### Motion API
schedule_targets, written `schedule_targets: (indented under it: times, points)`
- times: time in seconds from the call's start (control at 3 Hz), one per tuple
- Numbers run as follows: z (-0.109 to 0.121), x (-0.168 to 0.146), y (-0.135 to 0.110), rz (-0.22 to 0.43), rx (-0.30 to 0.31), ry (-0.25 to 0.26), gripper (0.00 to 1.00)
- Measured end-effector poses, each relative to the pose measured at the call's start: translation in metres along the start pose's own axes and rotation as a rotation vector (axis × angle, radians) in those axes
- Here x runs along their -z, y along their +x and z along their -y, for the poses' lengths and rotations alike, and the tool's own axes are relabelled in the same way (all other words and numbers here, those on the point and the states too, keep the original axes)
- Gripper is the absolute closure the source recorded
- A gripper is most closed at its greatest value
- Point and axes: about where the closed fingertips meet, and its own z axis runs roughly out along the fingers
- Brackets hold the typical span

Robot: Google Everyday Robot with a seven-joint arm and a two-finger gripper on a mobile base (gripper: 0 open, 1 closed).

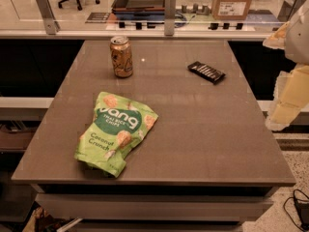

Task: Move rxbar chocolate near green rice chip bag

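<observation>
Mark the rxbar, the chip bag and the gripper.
rxbar chocolate point(206, 72): camera view, middle of the black wrapper.
green rice chip bag point(116, 132): camera view, centre of the pouch front.
gripper point(284, 111): camera view, beyond the table's right edge, pale body.

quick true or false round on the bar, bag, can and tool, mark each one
1. The rxbar chocolate touches the green rice chip bag. False: they lie well apart, the bar far right and the bag front left.
2. The can stands upright behind the bag. True.
3. The tool hangs over the can. False: it is at the view's right edge, beside the table.
4. The bar lies flat on the table. True.
</observation>
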Motion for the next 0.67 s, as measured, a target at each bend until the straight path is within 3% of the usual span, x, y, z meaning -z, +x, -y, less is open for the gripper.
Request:
schedule_targets:
  times: [0.67]
  points:
    - [0.0054,-0.0016,-0.0003,0.026,-0.016,0.015,0.0]
